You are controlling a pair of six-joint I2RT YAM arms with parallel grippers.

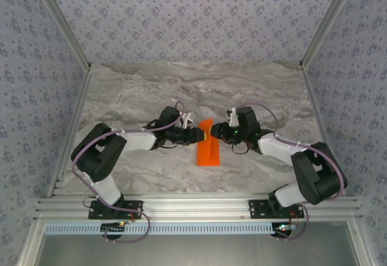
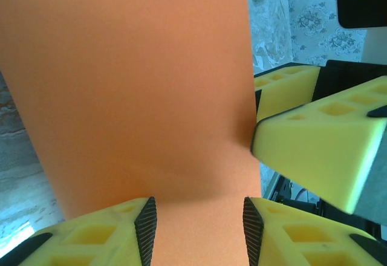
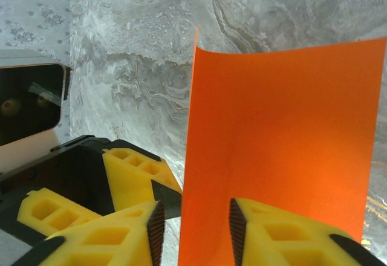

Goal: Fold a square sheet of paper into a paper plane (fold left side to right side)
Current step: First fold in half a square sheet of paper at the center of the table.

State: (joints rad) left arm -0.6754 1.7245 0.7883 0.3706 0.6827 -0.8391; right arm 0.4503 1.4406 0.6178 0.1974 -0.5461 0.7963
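Paper (image 1: 208, 151) runs far-to-near, far end seemingly loose between half-open left gripper (image 1: 201, 134) and right gripper (image 1: 216, 135).

A table (image 1: 181, 84) with a grey-white marbled top stands inside a three-sided booth. The far wall (image 1: 193, 12), left wall (image 1: 30, 66) and right wall (image 1: 357, 66) wear pale blue-grey floral wallpaper. Aluminium posts (image 1: 60, 18) rise at the far corners, and an aluminium rail (image 1: 193, 205) runs along the near edge. The light is even and soft.
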